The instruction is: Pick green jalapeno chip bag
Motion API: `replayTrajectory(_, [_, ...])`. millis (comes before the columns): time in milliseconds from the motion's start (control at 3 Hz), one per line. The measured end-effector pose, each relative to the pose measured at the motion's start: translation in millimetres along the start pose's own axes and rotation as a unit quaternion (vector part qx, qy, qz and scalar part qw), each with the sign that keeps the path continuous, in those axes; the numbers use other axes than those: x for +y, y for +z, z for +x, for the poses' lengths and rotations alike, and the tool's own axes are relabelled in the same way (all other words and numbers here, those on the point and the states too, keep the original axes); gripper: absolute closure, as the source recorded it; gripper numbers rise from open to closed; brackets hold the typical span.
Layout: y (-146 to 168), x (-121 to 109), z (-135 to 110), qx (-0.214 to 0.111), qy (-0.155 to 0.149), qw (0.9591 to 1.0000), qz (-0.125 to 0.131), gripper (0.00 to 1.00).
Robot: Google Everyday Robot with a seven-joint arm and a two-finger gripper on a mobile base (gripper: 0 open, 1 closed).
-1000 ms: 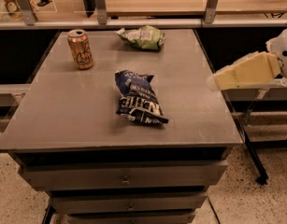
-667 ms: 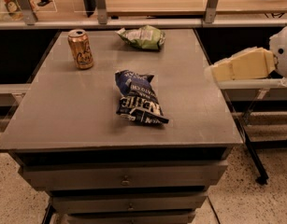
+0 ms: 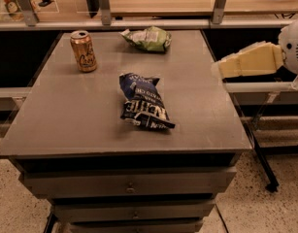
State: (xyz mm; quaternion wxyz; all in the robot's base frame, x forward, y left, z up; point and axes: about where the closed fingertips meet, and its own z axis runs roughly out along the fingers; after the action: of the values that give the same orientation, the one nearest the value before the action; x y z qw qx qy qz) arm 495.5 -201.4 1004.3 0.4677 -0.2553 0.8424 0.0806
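Note:
The green jalapeno chip bag (image 3: 148,38) is a small light-green wrinkly bag with a pale patch. It lies at the far middle of the grey table (image 3: 66,125). My gripper (image 3: 220,69), a cream-coloured wedge on a white arm, comes in from the right edge of the view. It hovers over the table's right edge, to the right of the green bag and nearer to me. It touches nothing and holds nothing.
A dark blue chip bag (image 3: 144,102) with white lettering lies mid-table. An orange soda can (image 3: 84,51) stands upright at the far left. A metal rail and wooden shelf (image 3: 158,13) run behind the table. Drawers (image 3: 129,186) sit below its front.
My gripper has moved up in the view and slightly left, toward the far side of the table. The bags and the can have not moved.

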Motion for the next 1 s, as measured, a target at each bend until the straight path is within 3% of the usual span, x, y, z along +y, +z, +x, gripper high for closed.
replayTrajectory(1000, [71, -7, -64, -0.053, 0.013, 0.9983, 0.019, 0.0])
